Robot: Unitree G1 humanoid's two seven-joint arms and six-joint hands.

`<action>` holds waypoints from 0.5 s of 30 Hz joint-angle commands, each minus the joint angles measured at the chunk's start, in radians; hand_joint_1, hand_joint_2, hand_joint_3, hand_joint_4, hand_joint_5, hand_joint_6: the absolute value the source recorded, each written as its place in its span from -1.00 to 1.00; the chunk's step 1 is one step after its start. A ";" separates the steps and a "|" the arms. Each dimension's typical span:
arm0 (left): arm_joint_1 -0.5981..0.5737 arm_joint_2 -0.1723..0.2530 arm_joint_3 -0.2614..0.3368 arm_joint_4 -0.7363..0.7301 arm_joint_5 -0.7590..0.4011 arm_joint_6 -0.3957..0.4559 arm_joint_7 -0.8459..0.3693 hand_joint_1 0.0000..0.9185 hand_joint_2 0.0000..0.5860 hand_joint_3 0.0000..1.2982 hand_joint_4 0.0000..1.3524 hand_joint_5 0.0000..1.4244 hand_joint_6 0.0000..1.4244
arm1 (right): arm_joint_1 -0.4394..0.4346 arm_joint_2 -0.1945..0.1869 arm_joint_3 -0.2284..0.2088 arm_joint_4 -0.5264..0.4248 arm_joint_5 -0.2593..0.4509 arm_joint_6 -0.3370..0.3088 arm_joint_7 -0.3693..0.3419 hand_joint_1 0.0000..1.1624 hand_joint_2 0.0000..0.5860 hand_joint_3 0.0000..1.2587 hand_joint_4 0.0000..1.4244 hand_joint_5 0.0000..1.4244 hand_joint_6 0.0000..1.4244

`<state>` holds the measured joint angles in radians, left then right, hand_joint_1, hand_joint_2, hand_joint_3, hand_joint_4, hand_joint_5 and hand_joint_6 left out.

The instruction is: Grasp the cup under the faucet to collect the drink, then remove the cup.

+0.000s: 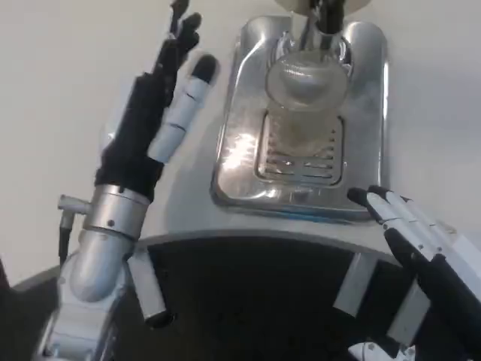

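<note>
Cup (304,113) sits on drip tray (240,150) under faucet (322,21), ungrasped. My left hand (161,105) and right hand (409,226) both spread, empty (fill level unclear). Grasp, removal left.

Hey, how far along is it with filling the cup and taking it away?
Done: the clear cup stands on the metal drip tray under the faucet; whether liquid is in it I cannot tell. In hand: nothing; the left hand is raised beside the tray, the right hand near its front corner. Left: grasping and removing the cup.
</note>
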<state>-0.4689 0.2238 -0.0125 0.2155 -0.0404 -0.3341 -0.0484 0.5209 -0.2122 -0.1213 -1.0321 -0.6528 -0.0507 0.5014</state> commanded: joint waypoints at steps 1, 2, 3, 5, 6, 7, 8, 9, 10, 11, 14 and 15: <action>0.062 0.009 0.054 -0.275 -0.192 0.222 -0.090 -1.00 -0.40 -1.00 -1.00 -1.00 -1.00 | 0.006 -0.007 0.010 -0.002 0.006 0.011 -0.008 0.22 0.07 -0.96 -1.00 -0.98 -0.91; 0.068 0.009 0.061 -0.312 -0.208 0.257 -0.096 -1.00 -0.40 -1.00 -1.00 -1.00 -1.00 | 0.006 -0.007 0.012 -0.001 0.006 0.011 -0.010 0.22 0.07 -0.96 -1.00 -0.98 -0.91; 0.072 0.010 0.068 -0.350 -0.228 0.295 -0.101 -1.00 -0.40 -1.00 -1.00 -1.00 -1.00 | 0.005 -0.008 0.015 0.000 0.004 0.012 -0.011 0.22 0.06 -0.96 -1.00 -0.98 -0.91; 0.072 -0.002 0.090 -0.441 -0.317 0.395 -0.101 -1.00 -0.39 -1.00 -1.00 -1.00 -1.00 | 0.000 -0.007 0.027 0.005 -0.002 0.013 -0.012 0.16 0.05 -0.97 -1.00 -0.98 -0.91; 0.071 -0.006 0.100 -0.474 -0.351 0.435 -0.098 -1.00 -0.38 -1.00 -1.00 -1.00 -1.00 | -0.003 -0.006 0.032 0.007 -0.004 0.014 -0.013 0.13 0.08 -0.97 -1.00 -0.98 -0.91; 0.069 -0.010 0.109 -0.504 -0.384 0.473 -0.093 -1.00 -0.35 -1.00 -1.00 -1.00 -1.00 | -0.005 -0.006 0.037 0.009 -0.007 0.015 -0.014 0.12 0.08 -0.97 -1.00 -0.98 -0.91; 0.067 -0.013 0.119 -0.534 -0.414 0.510 -0.086 -1.00 -0.34 -1.00 -1.00 -1.00 -1.00 | -0.006 -0.006 0.040 0.009 -0.009 0.016 -0.015 0.12 0.08 -0.98 -1.00 -0.98 -0.91; 0.065 -0.015 0.125 -0.554 -0.434 0.537 -0.081 -1.00 -0.34 -1.00 -1.00 -1.00 -1.00 | -0.007 -0.006 0.044 0.011 -0.011 0.018 -0.016 0.12 0.08 -0.98 -1.00 -0.98 -0.91; 0.060 -0.015 0.132 -0.575 -0.455 0.564 -0.077 -1.00 -0.34 -1.00 -1.00 -1.00 -1.00 | -0.008 -0.005 0.047 0.012 -0.013 0.019 -0.017 0.12 0.08 -0.98 -1.00 -0.98 -0.91; 0.054 -0.015 0.137 -0.595 -0.472 0.590 -0.072 -1.00 -0.33 -1.00 -1.00 -1.00 -1.00 | -0.009 -0.004 0.050 0.013 -0.015 0.020 -0.018 0.12 0.08 -0.98 -1.00 -0.98 -0.91; 0.030 -0.013 0.141 -0.640 -0.516 0.656 -0.064 -1.00 -0.32 -1.00 -1.00 -1.00 -1.00 | -0.013 -0.002 0.061 0.016 -0.023 0.024 -0.023 0.10 0.07 -0.99 -1.00 -0.99 -0.89; 0.023 -0.013 0.142 -0.651 -0.529 0.675 -0.063 -1.00 -0.31 -1.00 -1.00 -1.00 -1.00 | -0.014 -0.002 0.063 0.017 -0.027 0.025 -0.025 0.10 0.07 -0.99 -1.00 -0.99 -0.89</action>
<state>-0.4225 0.2118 0.1211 -0.3904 -0.5279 0.2811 -0.1216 0.5093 -0.2120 -0.0672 -1.0241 -0.6716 -0.0332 0.4912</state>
